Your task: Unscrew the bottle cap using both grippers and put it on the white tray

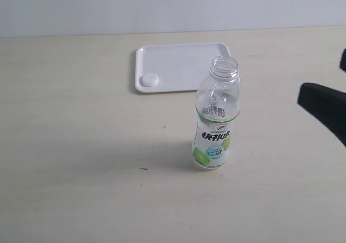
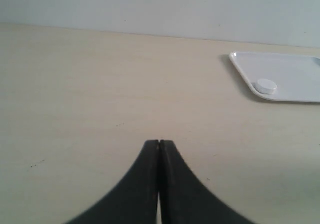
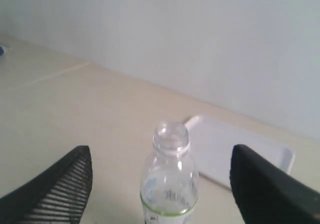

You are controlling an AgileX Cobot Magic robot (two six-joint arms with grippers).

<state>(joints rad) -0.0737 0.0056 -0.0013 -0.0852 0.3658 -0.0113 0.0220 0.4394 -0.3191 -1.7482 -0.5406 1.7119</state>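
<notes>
The clear bottle [image 1: 216,116] stands upright on the table with its neck bare and no cap on it; the right wrist view shows the bottle [image 3: 169,184] too. The small white bottle cap [image 1: 149,80] lies on the white tray [image 1: 184,56] near its front left corner, and the cap [image 2: 265,86] and tray [image 2: 295,69] also show in the left wrist view. My right gripper [image 3: 161,164] is open, its fingers [image 3: 67,184] spread wide, well to the right of the bottle; one black finger [image 1: 323,103] shows at the right edge. My left gripper [image 2: 159,143] is shut on nothing, over bare table, far from the tray.
A pale wooden table [image 1: 81,162] runs back to a plain light wall [image 1: 162,5]. The tray lies behind the bottle toward the wall.
</notes>
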